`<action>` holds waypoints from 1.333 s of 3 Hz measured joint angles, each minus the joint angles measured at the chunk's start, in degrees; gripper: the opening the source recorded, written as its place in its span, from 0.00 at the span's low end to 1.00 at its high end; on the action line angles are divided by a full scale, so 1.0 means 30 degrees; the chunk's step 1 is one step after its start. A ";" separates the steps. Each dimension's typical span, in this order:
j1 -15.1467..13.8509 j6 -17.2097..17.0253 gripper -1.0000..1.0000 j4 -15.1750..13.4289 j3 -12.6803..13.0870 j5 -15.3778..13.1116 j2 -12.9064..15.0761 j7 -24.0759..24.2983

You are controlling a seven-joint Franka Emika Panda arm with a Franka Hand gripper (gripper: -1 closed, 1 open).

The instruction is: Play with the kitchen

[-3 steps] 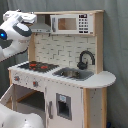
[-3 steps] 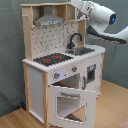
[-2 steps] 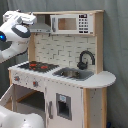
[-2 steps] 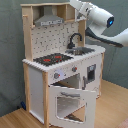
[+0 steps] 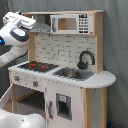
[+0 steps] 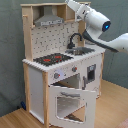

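Note:
The kitchen (image 5: 75, 95) is a tall white and light-wood toy unit with a grey range hood (image 6: 50, 19), a black faucet (image 5: 85, 57), a sink (image 5: 74, 74) and a red-ringed hob (image 5: 39, 65). In the second exterior view its windowed oven door (image 6: 67, 102) hangs open and tilted forward. My white arm reaches up to the kitchen's top. The gripper (image 5: 33, 23) is beside the hood's upper corner in the first exterior view. In the second exterior view the gripper (image 6: 71, 4) sits at the top shelf's edge.
A microwave panel (image 5: 70, 23) fills the upper shelf beside the hood. Grey curtain hangs behind the unit. A rounded counter end (image 5: 102, 79) sticks out past the sink. Wooden floor (image 6: 112, 107) lies in front.
My arm has barely moved, dropping slightly, so the gripper stays about where it was by the hood. The kitchen and its open oven door have not moved.

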 joint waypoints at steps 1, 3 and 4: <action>-0.0742 -0.0852 1.00 0.0031 -0.0023 0.0826 -0.1331 0.1378; -0.1703 -0.3214 1.00 0.0316 -0.0327 0.1865 -0.3558 0.4173; -0.1908 -0.4689 1.00 0.0640 -0.0630 0.1958 -0.4345 0.5719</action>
